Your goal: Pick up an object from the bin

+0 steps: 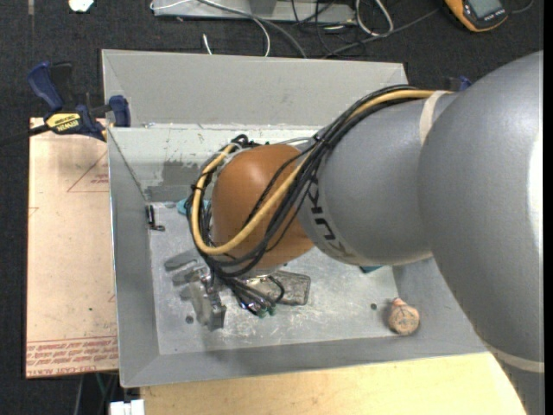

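My gripper (pixel 207 304) is low in the bin's front left part, close above the floor, under the arm's orange cover. A flat grey, wrinkled piece (pixel 296 290) lies just to its right, partly under the wrist cables. A small black clip-like thing (pixel 154 217) sits by the left wall, behind the gripper. Next to that, a bit of teal (pixel 183 205) shows at the edge of the orange cover. I see nothing held in the gripper.
A brown cork-like lump (pixel 402 317) lies at the bin's front right. Another teal scrap (pixel 372 269) peeks out under the arm. The arm and its cover hide the bin's middle and right back.
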Action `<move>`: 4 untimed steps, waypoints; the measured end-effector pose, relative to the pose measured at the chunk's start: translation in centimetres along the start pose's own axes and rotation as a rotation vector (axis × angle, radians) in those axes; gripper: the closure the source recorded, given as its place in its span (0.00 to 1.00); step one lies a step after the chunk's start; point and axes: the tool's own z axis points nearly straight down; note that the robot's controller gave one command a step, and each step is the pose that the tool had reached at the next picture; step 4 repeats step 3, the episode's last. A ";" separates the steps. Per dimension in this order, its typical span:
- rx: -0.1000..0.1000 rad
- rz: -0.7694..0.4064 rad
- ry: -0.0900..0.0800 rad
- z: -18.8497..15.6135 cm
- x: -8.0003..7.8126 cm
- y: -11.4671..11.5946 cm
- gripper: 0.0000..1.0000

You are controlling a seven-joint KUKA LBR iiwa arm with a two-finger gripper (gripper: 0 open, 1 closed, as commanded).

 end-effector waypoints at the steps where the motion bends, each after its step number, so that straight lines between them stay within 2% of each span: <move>1: 0.002 0.036 0.004 -4.2 -0.4 -0.6 1.00; 2: 0.003 0.424 0.008 -2.7 -3.6 1.7 0.00; 3: 0.005 0.461 0.016 -1.2 -4.3 2.4 0.00; 4: 0.005 0.461 0.016 -1.2 -4.3 2.4 0.00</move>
